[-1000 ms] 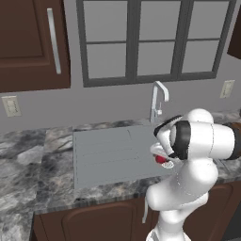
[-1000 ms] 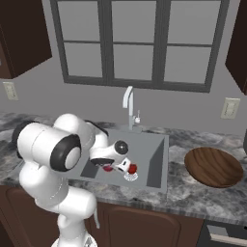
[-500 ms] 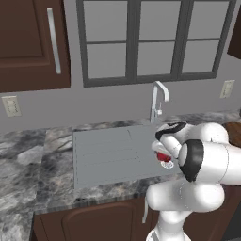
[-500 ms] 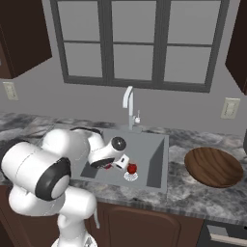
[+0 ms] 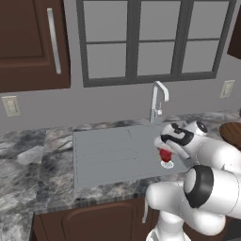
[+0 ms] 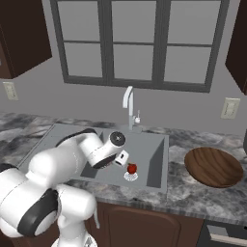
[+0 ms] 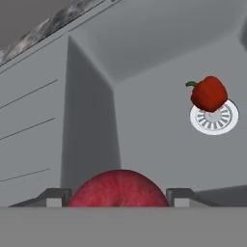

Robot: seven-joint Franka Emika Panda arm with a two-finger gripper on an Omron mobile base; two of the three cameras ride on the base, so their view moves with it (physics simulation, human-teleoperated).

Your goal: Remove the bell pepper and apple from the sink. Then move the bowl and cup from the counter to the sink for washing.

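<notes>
A: Where is the two-finger gripper (image 7: 118, 200) of the white arm?

B: Low over the wide matte grey rectangular sink (image 6: 154, 159), by the basin's left half. In the hand view a small round pinkish-red apple (image 7: 118, 189) sits right between the 2 dark finger tips (image 7: 58, 197), filling the gap.

A: So the jaws are clamped on it?

B: They stand wide, 1 tip on each side of the apple, and it looks held between them. The contact itself is cut off at the bottom edge, so I say gripping the apple with some caution.

A: And the other fruit?

B: The small bright red bell pepper (image 7: 208, 93) with its dark stem nub rests on the round white drain (image 7: 213, 117) on the basin floor. It is apart from the apple, up and right in the hand view. In the right base view the pepper (image 6: 131, 168) shows just beside the arm's hand; in the left base view it (image 5: 165, 155) sits just under the hand.

A: The rest of the task's things?

B: The wide shallow dark-brown wooden bowl (image 6: 213, 166) lies on the dark grey marbled stone counter (image 6: 193, 193), right of the sink and well apart from the gripper. The curved chrome faucet (image 6: 128, 108) rises behind the basin, and the ribbed drainboard (image 5: 106, 153) stretches to the left of it.
</notes>
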